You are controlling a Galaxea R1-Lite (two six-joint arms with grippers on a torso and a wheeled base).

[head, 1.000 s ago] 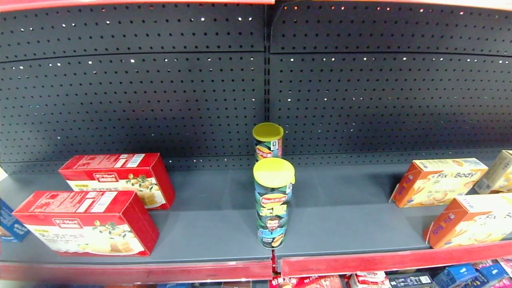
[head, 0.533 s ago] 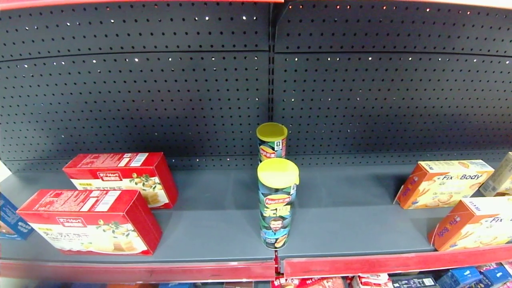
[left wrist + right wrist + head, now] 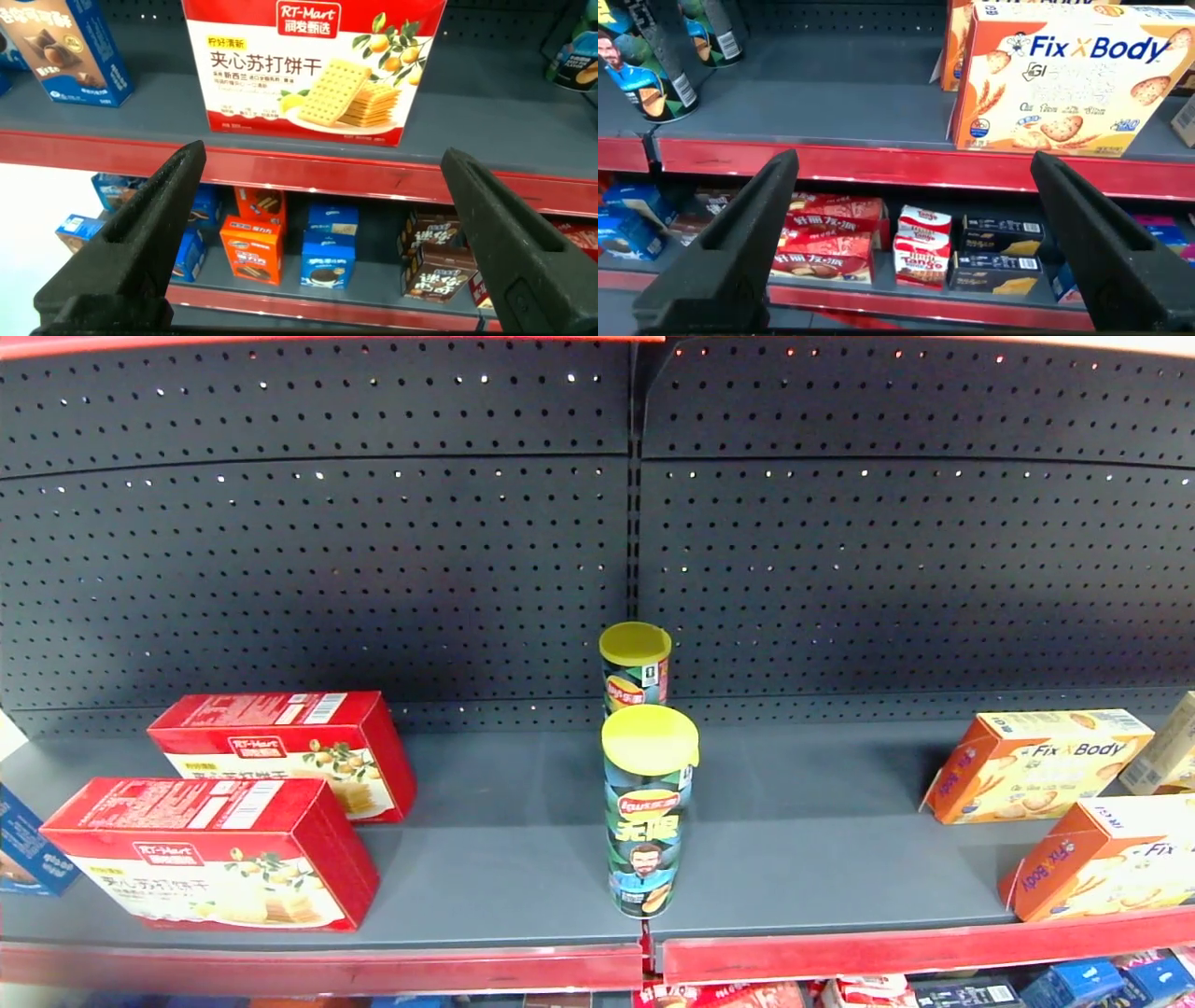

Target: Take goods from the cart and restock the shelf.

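A dark grey metal shelf (image 3: 803, 840) with a perforated back panel (image 3: 373, 569) and a glossy red edge strip (image 3: 840, 952) holds the stocked goods in three clusters.

At the far left is a blue carton (image 3: 23, 849). Next come two flat red cracker boxes, one at the shelf front (image 3: 210, 854) and one behind it (image 3: 280, 751). Their printed faces are turned outward, probably so shoppers can read them.

At the centre stand two upright cylindrical chip cans with smooth yellow plastic lids, one in front (image 3: 646, 812) and one behind it (image 3: 635, 667), in a single file.

On the right are two orange cardboard biscuit boxes, one near the back (image 3: 1032, 761) and one at the front (image 3: 1102, 854), both angled slightly. A pale box (image 3: 1162, 756) sits at the edge.

Wide bare stretches separate the clusters and look like the spots awaiting stock.

The left gripper (image 3: 324, 159) hangs before the front cracker box, its matte black wedge-shaped fingers spread wide and holding nothing. The right gripper (image 3: 914, 161) hangs before the front biscuit box, also spread wide and empty. Neither carries goods, so fetching from the cart seems the next step.
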